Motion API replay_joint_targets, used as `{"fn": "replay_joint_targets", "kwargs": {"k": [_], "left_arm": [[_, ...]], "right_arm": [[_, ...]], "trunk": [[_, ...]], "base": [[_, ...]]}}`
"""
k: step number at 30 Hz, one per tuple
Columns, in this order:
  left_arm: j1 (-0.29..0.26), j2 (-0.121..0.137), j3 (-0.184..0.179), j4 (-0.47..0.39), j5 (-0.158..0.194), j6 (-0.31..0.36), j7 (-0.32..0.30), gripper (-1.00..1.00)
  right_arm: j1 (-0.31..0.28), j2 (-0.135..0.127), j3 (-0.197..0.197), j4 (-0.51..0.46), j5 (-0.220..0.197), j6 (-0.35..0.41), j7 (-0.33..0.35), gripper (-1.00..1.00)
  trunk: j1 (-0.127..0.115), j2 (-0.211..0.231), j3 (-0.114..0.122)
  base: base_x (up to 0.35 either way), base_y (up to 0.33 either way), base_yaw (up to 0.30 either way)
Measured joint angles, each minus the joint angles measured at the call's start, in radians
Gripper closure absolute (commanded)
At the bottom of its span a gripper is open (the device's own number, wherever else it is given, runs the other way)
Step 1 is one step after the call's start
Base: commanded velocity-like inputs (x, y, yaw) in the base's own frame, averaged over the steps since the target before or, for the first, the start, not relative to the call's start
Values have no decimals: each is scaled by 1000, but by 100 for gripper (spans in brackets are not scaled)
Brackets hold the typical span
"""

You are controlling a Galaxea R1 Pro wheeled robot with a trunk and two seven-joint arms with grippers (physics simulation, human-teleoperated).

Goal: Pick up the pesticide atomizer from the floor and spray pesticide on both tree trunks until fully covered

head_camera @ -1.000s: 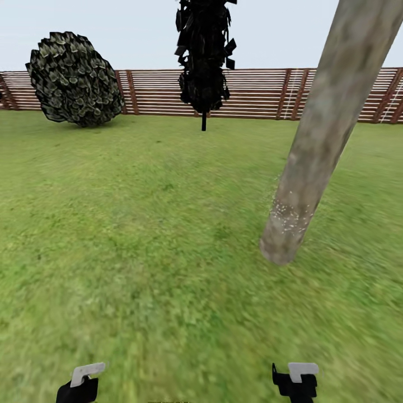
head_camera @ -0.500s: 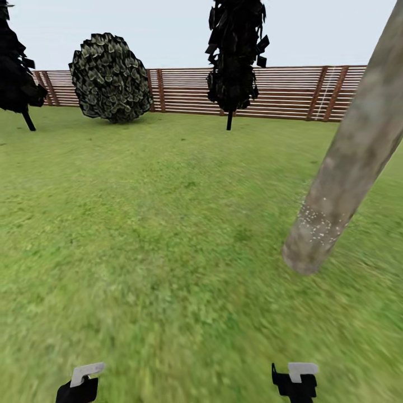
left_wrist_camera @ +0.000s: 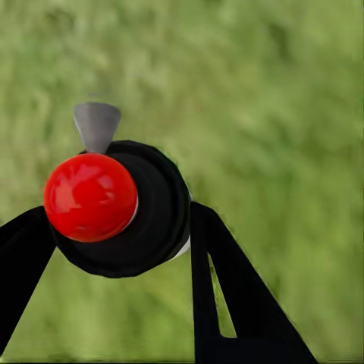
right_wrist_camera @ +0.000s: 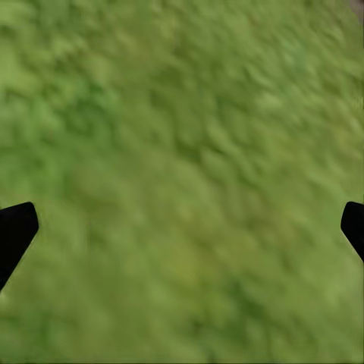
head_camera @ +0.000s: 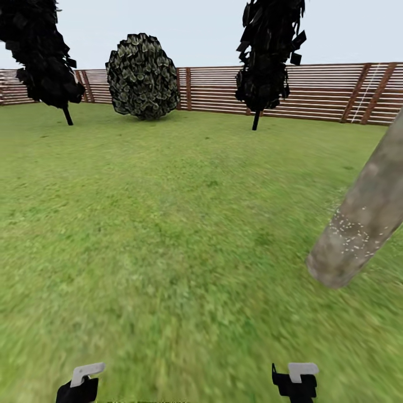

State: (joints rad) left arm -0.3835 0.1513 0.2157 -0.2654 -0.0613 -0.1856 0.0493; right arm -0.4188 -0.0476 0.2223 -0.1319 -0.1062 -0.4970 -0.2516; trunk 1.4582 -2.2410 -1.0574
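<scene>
The left claw [left_wrist_camera: 114,227] is pinching the pesticide atomizer [left_wrist_camera: 121,208] between its two dark fingers [left_wrist_camera: 227,296], one pressed to each side of the round black body. On the atomizer sits a glossy red knob [left_wrist_camera: 91,197], and a small grey nozzle [left_wrist_camera: 96,125] sticks out past it. No label or writing can be read on the atomizer. Blurred green grass lies behind it in the left wrist view. The right claw [right_wrist_camera: 182,227] is spread wide, its dark fingertips [right_wrist_camera: 15,231] at the two edges of the right wrist view with nothing but lawn between them.

In the head view both claws sit low, the left claw [head_camera: 81,383] and the right claw [head_camera: 296,380] well apart over the lawn [head_camera: 168,235]. To the right stands a thick tree trunk [head_camera: 364,224], leaning in the picture, with white specks of pesticide [head_camera: 352,232] scattered on its lower part. Farther off are a round dark bush [head_camera: 141,76], two dark-leaved trees on thin stems [head_camera: 268,56] and a brown slatted fence [head_camera: 330,92].
</scene>
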Motion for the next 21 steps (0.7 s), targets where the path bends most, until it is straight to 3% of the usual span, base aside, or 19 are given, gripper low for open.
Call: {"fn": "replay_joint_targets", "kwargs": {"k": [21], "left_arm": [[0, 1, -1, -1, 0, 0, 0, 100]], "right_arm": [[0, 10, -1, -1, 0, -1, 0, -100]], "trunk": [[0, 0, -8]], "base": [[0, 0, 281]]}}
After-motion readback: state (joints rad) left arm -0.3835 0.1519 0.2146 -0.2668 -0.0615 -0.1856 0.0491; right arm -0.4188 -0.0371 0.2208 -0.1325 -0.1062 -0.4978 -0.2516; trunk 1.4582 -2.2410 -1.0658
